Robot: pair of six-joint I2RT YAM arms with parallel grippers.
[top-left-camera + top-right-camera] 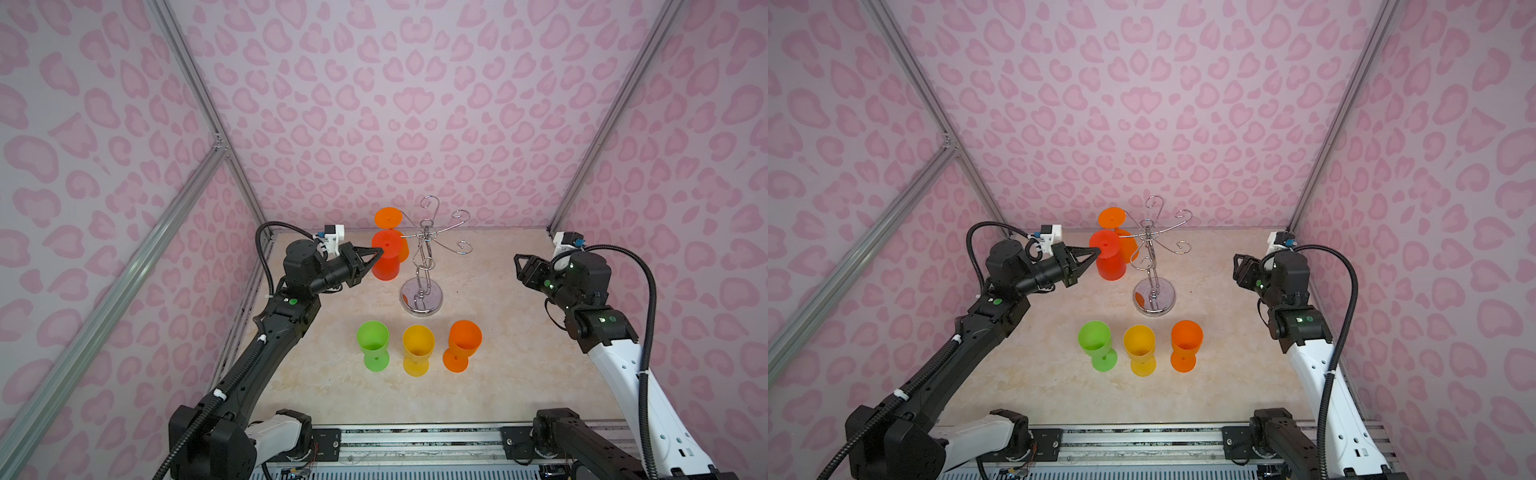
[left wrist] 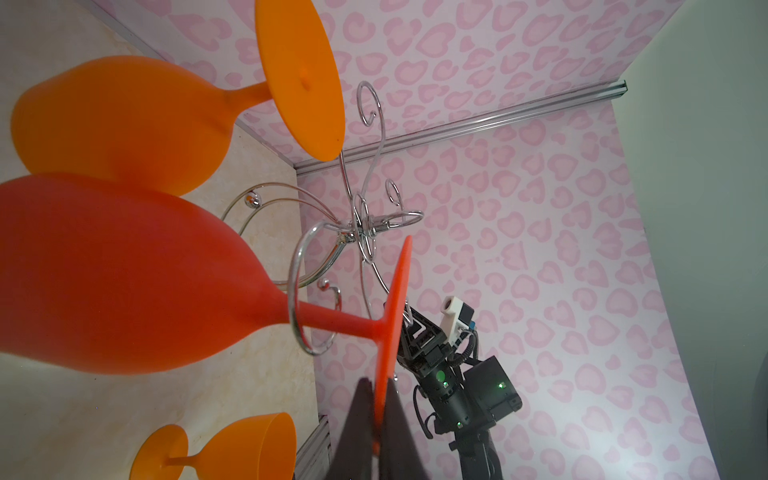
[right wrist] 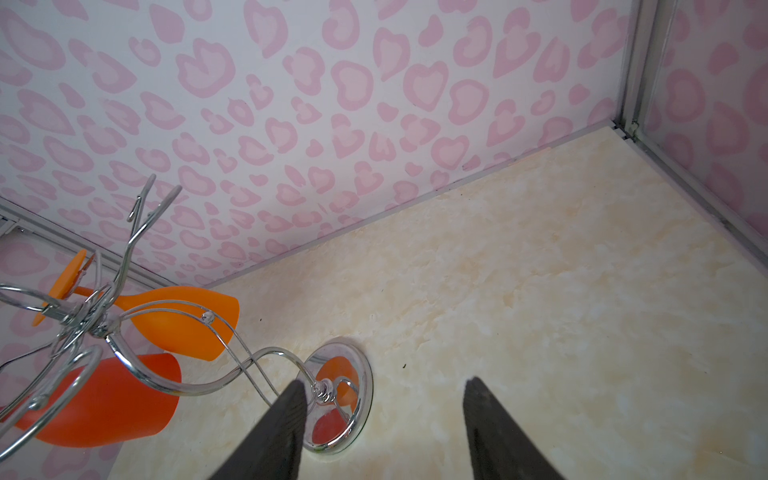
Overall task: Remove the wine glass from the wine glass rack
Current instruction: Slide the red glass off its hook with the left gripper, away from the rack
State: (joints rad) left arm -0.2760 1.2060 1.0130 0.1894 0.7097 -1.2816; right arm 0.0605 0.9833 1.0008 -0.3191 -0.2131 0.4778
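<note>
The left gripper [image 1: 377,252] is pinched on the edge of the round foot of the red wine glass [image 1: 385,266], its fingers [image 2: 357,424] pressed on either side of that disc. In both top views the glass hangs bowl-down at the gripper's three o'clock. Its stem sits inside a hook ring of the wine glass rack [image 1: 422,291], whose post stands at three o'clock of the glass. A hanging orange glass [image 1: 388,217] is at the red one's twelve o'clock. At the rack's six o'clock a green glass [image 1: 373,340], a yellow glass [image 1: 417,345] and a standing orange glass [image 1: 464,340] stand in a row on the table [image 1: 519,365]. The right gripper [image 3: 384,381], jaws spread and holding nothing, hangs well apart at the rack's three o'clock.
</note>
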